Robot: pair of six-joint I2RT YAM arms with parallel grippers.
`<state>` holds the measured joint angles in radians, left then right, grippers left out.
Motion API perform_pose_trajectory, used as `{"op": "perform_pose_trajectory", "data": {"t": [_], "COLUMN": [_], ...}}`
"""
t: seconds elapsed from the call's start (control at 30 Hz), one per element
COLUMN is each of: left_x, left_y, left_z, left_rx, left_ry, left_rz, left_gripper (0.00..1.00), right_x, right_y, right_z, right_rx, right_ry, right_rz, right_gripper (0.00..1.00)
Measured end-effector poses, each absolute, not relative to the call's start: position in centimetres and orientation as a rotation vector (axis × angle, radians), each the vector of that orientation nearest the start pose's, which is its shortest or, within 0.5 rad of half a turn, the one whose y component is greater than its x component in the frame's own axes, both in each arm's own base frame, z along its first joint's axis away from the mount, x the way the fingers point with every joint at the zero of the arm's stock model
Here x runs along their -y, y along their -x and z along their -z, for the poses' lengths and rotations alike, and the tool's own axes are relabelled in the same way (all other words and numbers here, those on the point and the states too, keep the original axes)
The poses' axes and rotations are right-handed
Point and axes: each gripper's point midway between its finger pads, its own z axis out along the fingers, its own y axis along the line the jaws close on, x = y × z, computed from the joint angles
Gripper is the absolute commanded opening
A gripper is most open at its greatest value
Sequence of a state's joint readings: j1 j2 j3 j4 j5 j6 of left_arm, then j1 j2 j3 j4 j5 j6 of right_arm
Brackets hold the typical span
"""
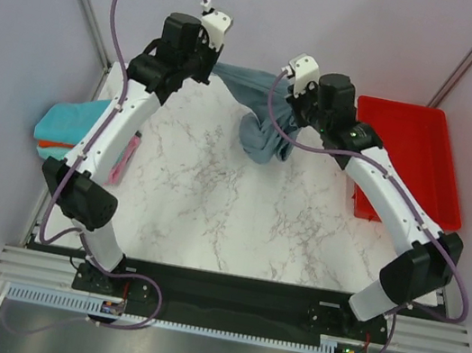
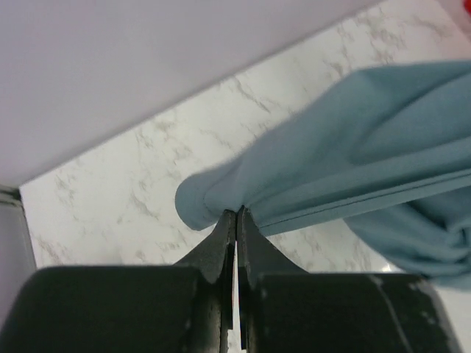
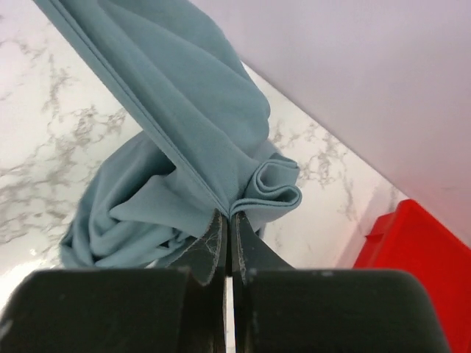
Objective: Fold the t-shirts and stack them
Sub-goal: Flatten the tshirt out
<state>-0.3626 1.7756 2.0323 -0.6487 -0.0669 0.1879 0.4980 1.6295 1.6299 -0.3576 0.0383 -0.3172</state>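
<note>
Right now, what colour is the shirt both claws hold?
Plain slate grey-blue cloth shirt; clearest in right wrist view.

Top camera looked steeply down from high behind the white marble-pattern table (image 1: pixel 212 209), wide. Wrist cameras sat close behind the left gripper (image 2: pixel 237 215) and right gripper (image 3: pixel 227 216), facing along them. All three shared the bunched slate grey-blue cloth t-shirt (image 1: pixel 263 136).

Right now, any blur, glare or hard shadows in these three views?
Top external: even light, sharp, no harsh shadows around the grey-blue shirt. Left wrist: left hand close and slightly soft, cloth and table blurred by motion. Right wrist: right hand soft too, red tray without glare.
</note>
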Motion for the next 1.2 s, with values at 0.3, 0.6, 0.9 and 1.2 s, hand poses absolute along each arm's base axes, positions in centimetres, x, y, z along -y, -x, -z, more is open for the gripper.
{"op": "perform_pose_trajectory", "data": {"t": [0.3,0.6,0.9,1.2], "left_x": [16.5,16.4,16.3,16.3], "left_y": [-41.1,-42.6,-42.5,-42.5], "left_z": [-28.4,-21.7,-21.6,-21.6], "left_rx": [-2.099,-2.274,-2.281,-2.281], "left_ry": [-0.627,-0.649,-0.65,-0.648], "left_rz": [0.156,0.135,0.132,0.129], "left_gripper": [0.02,0.02,0.02,0.02], "right_x": [-22.2,-23.1,-23.0,-22.1], "right_y": [-39.9,-41.4,-41.1,-40.3], "right_z": [-25.6,-16.1,-16.4,-19.3], "right_rx": [-1.919,-2.134,-2.135,-2.098], "right_ry": [0.848,0.906,0.893,0.854], "right_rz": [-0.226,-0.261,-0.283,-0.288], "right_gripper": [0.17,0.3,0.33,0.33]}}
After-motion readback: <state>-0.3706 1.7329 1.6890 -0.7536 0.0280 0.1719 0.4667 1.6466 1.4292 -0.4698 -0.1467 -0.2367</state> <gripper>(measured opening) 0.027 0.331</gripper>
